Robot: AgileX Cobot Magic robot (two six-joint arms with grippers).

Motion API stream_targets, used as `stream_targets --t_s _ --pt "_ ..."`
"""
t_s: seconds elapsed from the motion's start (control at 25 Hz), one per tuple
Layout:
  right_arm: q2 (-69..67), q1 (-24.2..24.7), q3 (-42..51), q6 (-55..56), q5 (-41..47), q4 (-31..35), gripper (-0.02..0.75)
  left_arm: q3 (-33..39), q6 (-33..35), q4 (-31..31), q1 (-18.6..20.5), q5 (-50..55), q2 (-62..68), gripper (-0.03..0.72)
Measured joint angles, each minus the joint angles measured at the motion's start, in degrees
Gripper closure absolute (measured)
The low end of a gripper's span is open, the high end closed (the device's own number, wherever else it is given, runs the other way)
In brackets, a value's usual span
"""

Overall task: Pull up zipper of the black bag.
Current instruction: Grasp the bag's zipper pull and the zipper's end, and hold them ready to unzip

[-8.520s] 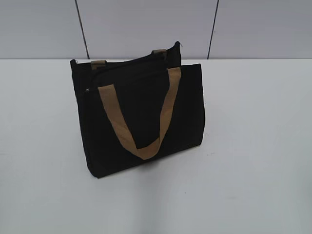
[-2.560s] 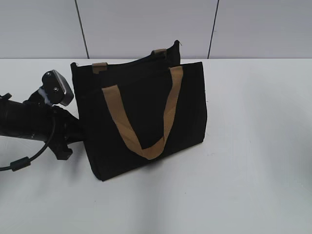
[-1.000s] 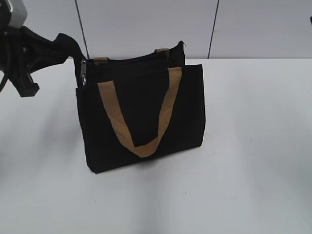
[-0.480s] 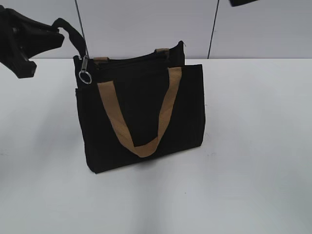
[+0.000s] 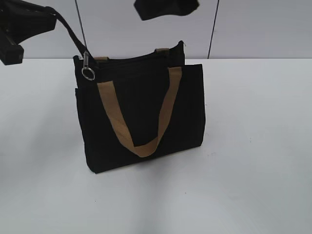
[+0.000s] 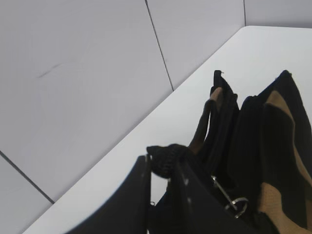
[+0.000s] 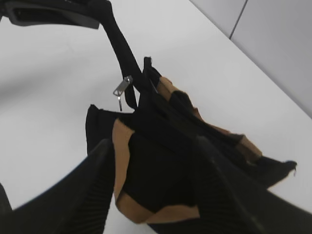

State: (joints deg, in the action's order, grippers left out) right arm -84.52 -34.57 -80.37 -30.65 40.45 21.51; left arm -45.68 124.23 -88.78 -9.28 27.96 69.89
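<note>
Here the left gripper (image 6: 161, 170) is closed on a black strap (image 5: 72, 34) at the left end of the black bag (image 5: 141, 117), just beside the zipper (image 5: 87, 72) pull, while the right gripper (image 7: 151, 190) hangs partly open and empty above the bag's top edge, whose zip line runs left to right.

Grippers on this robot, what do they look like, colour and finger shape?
Both are matte black. The left gripper has flat, smooth, blade-like fingers. The right gripper has broad tapering fingers with fine ribbed inner pads. No markings or cables show on them.
</note>
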Motion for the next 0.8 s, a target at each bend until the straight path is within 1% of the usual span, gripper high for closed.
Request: stream_targets --t_s 0.2,0.32,0.48,0.56,0.8 --pt "-5.1 -3.8 0.0 -5.3 -7.3 0.0 0.340 0.0 -0.2 -0.3 0.0 1.8 -0.1 0.612" --pt "-7.8 -5.4 0.0 -8.2 -10.2 0.0 0.341 0.0 -0.3 -2.2 0.0 1.8 -0.1 0.612" --pt "-10.0 -5.7 0.0 -8.2 -11.5 0.3 0.354 0.1 -0.8 -5.2 0.0 1.8 -0.1 0.612" --pt "-10.3 -5.7 0.0 -7.5 -11.7 0.5 0.369 0.2 -2.2 -6.4 0.0 1.8 -0.1 0.612" --pt "-11.1 -5.7 0.0 -8.4 -12.0 0.5 0.389 0.3 -7.4 -7.1 0.0 1.8 -0.1 0.612"
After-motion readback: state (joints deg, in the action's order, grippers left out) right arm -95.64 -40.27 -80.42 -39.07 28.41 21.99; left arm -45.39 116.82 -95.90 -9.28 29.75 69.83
